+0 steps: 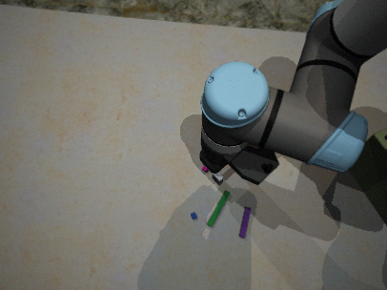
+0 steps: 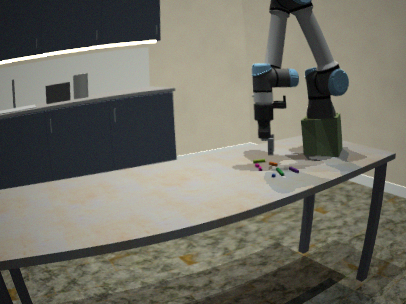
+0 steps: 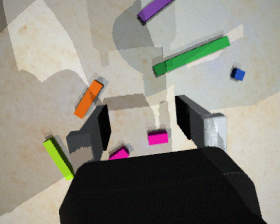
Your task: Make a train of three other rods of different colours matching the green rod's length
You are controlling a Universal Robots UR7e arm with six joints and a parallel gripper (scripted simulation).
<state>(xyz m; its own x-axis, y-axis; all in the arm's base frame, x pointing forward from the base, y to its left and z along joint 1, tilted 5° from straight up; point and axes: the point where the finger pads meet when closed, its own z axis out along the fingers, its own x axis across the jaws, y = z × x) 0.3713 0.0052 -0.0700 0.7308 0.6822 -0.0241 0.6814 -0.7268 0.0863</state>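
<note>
In the wrist view, from left to right, lie the lime rod (image 3: 58,157) at about 8 o'clock, the orange rod (image 3: 88,98) at about 10, and then the magenta rod (image 3: 158,137), a small, short block lying flat on the table (image 3: 38,47). The gripper (image 3: 151,125) is fully open and holds nothing. The magenta rod lies between its two fingers, slightly nearer the right one, long axis across the gap. The green rod (image 3: 190,56) lies farther off at about 1 o'clock.
</note>
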